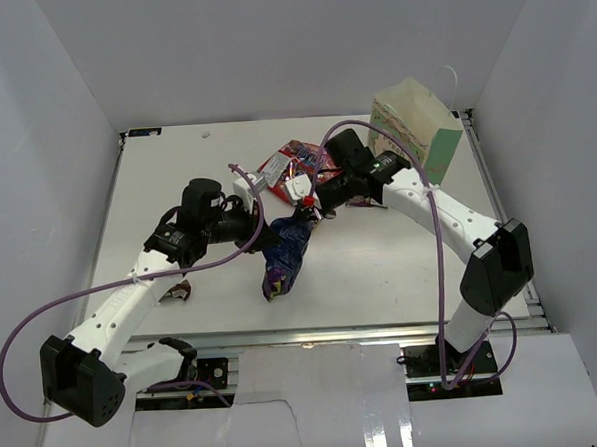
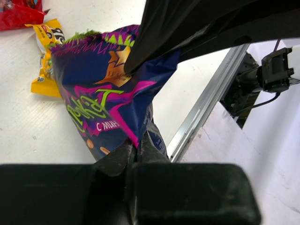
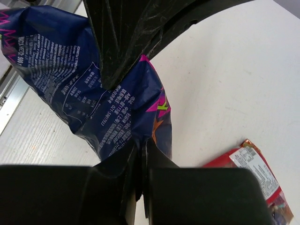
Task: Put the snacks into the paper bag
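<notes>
While your left hand (image 2: 137, 151) and right hand (image 3: 140, 151) clench one glossy purple-blue bag (image 2: 108, 103), one crinkly red bag (image 1: 279, 166) and one yellow packet (image 2: 44, 70) lie nearby.

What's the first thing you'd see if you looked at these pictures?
The shiny purple-blue bag in the middle of the table is being grabbed twice at once: the left hand and the right hand are each shut on it. At the far right corner stands the pale green paper bag.
</notes>
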`<state>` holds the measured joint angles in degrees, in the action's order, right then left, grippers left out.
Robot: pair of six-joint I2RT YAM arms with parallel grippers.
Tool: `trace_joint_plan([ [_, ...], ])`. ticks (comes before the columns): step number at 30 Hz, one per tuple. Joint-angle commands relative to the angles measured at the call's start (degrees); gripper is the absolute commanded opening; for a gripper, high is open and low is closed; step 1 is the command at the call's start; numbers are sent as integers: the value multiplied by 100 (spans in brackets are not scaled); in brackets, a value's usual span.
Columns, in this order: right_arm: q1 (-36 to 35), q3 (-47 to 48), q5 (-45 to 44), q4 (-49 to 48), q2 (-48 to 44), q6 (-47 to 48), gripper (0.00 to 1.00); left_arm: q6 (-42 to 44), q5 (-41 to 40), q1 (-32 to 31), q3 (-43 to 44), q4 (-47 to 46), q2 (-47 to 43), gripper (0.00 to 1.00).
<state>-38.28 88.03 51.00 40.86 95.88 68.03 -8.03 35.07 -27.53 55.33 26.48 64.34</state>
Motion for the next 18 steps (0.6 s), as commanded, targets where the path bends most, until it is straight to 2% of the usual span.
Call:
trace_joint_plan([
  [1,-39,-154,-415,-822,-700,-963,8,-93,141,2,40,-784,-395,13],
  [2,-30,-198,-607,-965,-797,-1098,8,-119,106,2,-48,-811,-474,25],
  [5,-30,-400,-889,-1413,-1097,-1529,8,-251,88,2,-276,-1021,-623,43],
  [7,-30,-557,-978,-1633,-1281,-1687,8,-330,166,2,-417,-1144,-659,47],
  [11,-30,-866,-1250,-2126,-1475,-2021,8,-550,360,2,-751,-1408,-633,48],
  [18,-30,-1077,-1795,-2434,-1739,-1996,8,-480,255,2,-884,-1479,-975,51],
])
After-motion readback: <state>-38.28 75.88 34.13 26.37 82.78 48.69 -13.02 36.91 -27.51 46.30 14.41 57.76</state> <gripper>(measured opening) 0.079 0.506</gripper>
